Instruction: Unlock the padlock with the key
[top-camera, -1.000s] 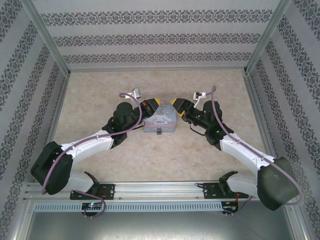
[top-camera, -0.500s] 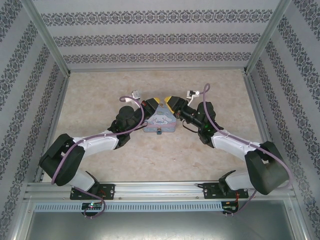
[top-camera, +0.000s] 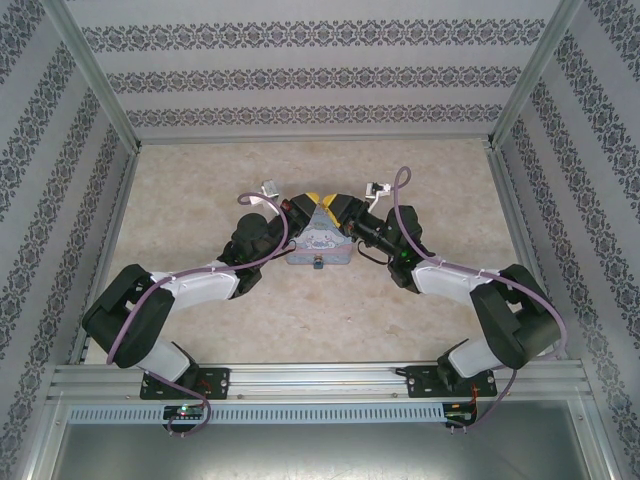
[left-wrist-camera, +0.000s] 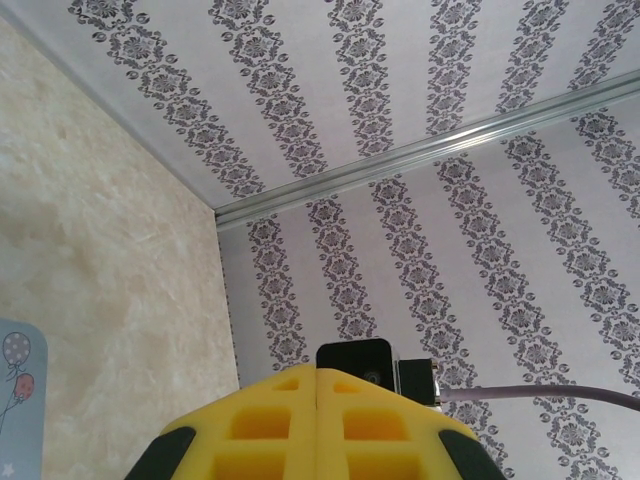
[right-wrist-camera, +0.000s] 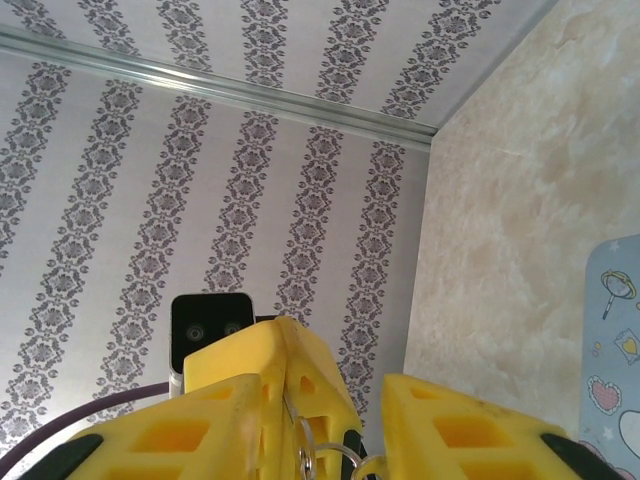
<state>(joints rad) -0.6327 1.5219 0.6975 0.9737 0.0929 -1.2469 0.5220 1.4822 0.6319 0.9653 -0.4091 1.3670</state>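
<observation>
The padlock (top-camera: 317, 263) is a tiny dark-bluish lump hanging at the near edge of the pastel-blue cartoon tin (top-camera: 320, 242). My left gripper (top-camera: 309, 203) and right gripper (top-camera: 335, 206) meet tip to tip over the tin's far edge. In the left wrist view my left gripper (left-wrist-camera: 318, 400) has its yellow fingers pressed together. The right wrist view shows those shut fingers (right-wrist-camera: 290, 375) pinching a thin metal piece, the key (right-wrist-camera: 292, 415), with silver rings (right-wrist-camera: 318, 458) dangling from it. My right gripper (right-wrist-camera: 325, 400) is open, one finger on each side of them.
The tin's corner shows at the lower left of the left wrist view (left-wrist-camera: 14, 400) and at the lower right of the right wrist view (right-wrist-camera: 615, 340). Patterned walls (top-camera: 320, 80) and metal rails (top-camera: 310, 140) enclose the beige marbled table (top-camera: 200, 180).
My right arm has folded and swung its gripper leftward until it reaches the left gripper's tips. The left gripper has edged slightly right. The tin and padlock have not moved.
</observation>
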